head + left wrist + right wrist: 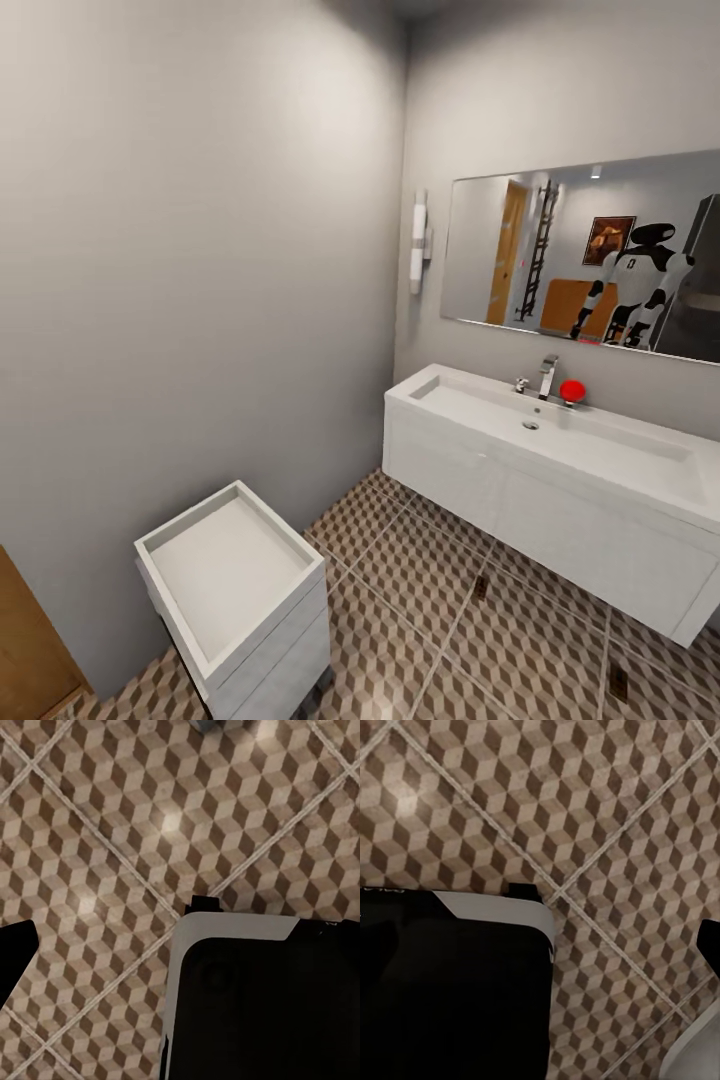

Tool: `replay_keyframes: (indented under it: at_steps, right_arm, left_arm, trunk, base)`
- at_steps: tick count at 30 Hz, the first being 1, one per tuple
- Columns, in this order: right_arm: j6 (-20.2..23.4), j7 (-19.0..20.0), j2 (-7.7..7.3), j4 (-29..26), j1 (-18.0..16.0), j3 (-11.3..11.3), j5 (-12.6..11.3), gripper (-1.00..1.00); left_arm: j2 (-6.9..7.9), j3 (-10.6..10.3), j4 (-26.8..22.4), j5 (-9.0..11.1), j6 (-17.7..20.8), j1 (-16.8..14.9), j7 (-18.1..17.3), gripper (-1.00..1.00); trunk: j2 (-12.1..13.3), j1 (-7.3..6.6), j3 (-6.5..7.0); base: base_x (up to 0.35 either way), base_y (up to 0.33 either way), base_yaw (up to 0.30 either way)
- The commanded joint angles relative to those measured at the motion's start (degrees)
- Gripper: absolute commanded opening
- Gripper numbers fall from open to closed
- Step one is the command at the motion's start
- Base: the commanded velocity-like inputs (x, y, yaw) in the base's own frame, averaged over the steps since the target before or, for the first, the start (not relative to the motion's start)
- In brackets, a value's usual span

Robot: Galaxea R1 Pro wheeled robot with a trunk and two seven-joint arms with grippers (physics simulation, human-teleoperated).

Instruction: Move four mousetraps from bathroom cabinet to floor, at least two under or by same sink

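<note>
the robot's body (640, 285), reflected in the mirror (590, 250), is white with black joints and a dark rounded head. both wrist views show a black base panel (262, 1012) edged in white, corners rounded.

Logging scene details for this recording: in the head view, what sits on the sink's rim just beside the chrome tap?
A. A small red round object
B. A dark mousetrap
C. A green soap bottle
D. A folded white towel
A. A small red round object sits on the back rim of the bathroom sink, just to the side of the chrome tap.
</note>
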Motion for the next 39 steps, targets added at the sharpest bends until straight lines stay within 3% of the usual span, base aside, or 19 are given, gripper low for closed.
replay_keyframes:
  at_steps: [1,10,39]
  right_arm:
    - [0.00,-0.24,0.06,0.18,-0.10,0.35,0.31,1.00]
    - [-0.40,-0.11,-0.05,0.18,-0.10,0.44,0.34,1.00]
    - [-0.70,-0.39,-0.08,0.17,-0.10,0.46,0.34,1.00]
  left_arm:
    - [0.01,-0.48,0.06,0.51,-0.17,-0.05,-0.02,1.00]
    - [-0.14,-0.48,0.09,0.54,-0.15,-0.05,-0.02,1.00]
    - [-0.59,-0.46,0.10,0.86,-1.47,0.13,0.06,1.00]
  trunk:
    - [-0.08,0.02,-0.10]
    - [-0.08,0.02,-0.10]
    - [-0.08,0.02,-0.10]
  base:
    - [0.000,0.000,0.000]
    - [0.000,0.000,0.179]
    - [0.000,0.000,0.283]
